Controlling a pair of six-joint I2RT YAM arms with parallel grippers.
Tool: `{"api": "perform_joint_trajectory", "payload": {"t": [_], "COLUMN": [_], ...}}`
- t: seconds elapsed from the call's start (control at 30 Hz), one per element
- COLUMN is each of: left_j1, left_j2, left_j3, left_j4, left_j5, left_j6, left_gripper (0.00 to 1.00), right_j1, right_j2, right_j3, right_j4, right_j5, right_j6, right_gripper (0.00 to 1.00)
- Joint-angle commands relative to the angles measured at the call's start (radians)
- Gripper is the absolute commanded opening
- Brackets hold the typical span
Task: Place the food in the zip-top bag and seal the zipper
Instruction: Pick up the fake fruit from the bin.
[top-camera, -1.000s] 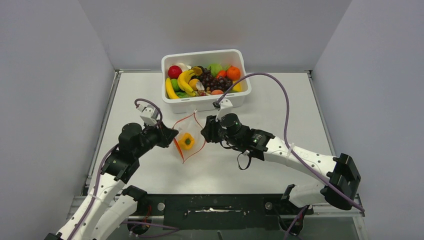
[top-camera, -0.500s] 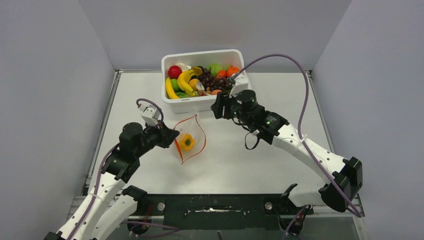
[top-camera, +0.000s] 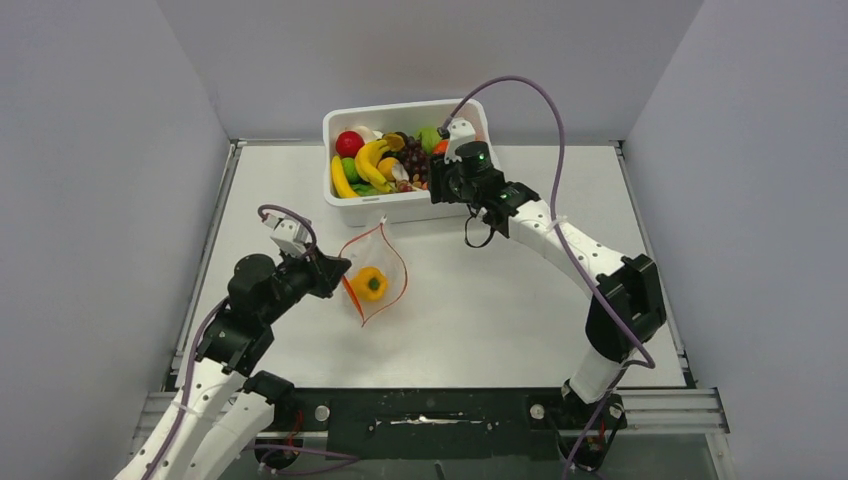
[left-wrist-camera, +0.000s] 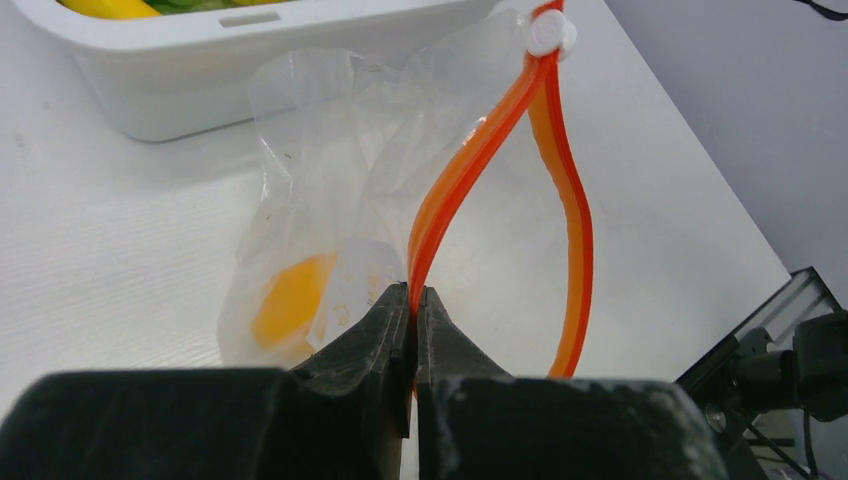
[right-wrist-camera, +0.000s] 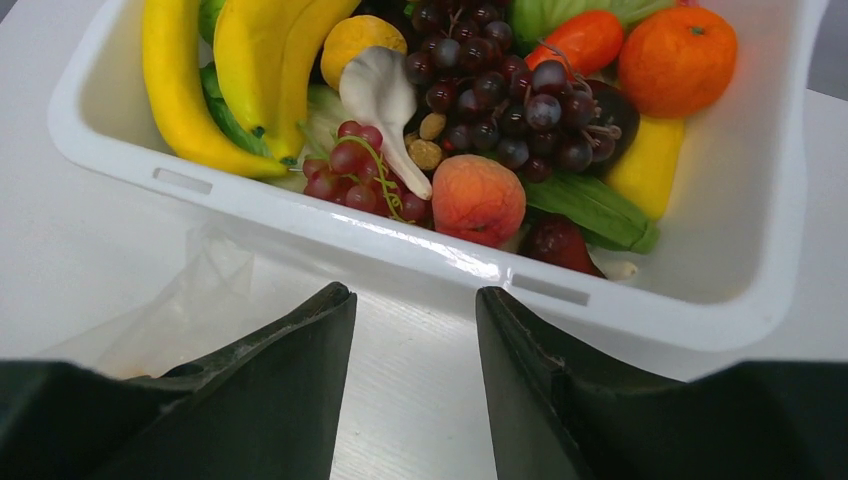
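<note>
The left gripper (left-wrist-camera: 412, 295) is pinched tight on one strand of the zipper (left-wrist-camera: 470, 165), and the two strands stand apart. The bag (top-camera: 385, 252) hangs from the left gripper just in front of the tub (top-camera: 400, 207), with a pepper (top-camera: 371, 283) inside it. The right gripper (right-wrist-camera: 415, 300) hangs at the tub's near wall, jaws parted, holding nothing. Bananas (right-wrist-camera: 250, 60), grapes (right-wrist-camera: 500, 90) and other food sit in the tub.
</note>
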Motion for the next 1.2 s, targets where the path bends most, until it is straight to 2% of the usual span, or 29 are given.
{"api": "perform_joint_trajectory", "payload": {"t": [0.0,0.33,0.47,0.83,1.17], "left_j1": [0.016,0.06,0.073,0.104,0.118], "left_j2": [-0.065,-0.191,-0.211,-0.206,-0.201], "left_j3": [0.025,0.014,0.012,0.005,-0.003], "left_j4": [0.025,0.014,0.018,0.038,0.055], "left_j5": [-0.102,-0.225,-0.228,-0.185,-0.157], "left_j6": [0.015,-0.003,-0.011,-0.02,-0.025], "left_gripper": [0.0,0.0,0.0,0.0,0.0], "right_j1": [0.006,0.011,0.021,0.044,0.044], "right_j2": [0.081,0.305,0.37,0.516,0.595], "right_j3": [0.12,0.306,0.348,0.459,0.506], "right_j4": [0.128,0.252,0.305,0.328,0.322], "right_j5": [-0.081,-0.21,-0.254,-0.252,-0.247], "right_j6": [-0.04,0.014,0.036,0.038,0.045], "right_gripper": [0.48,0.51,0.56,0.58,0.47]}}
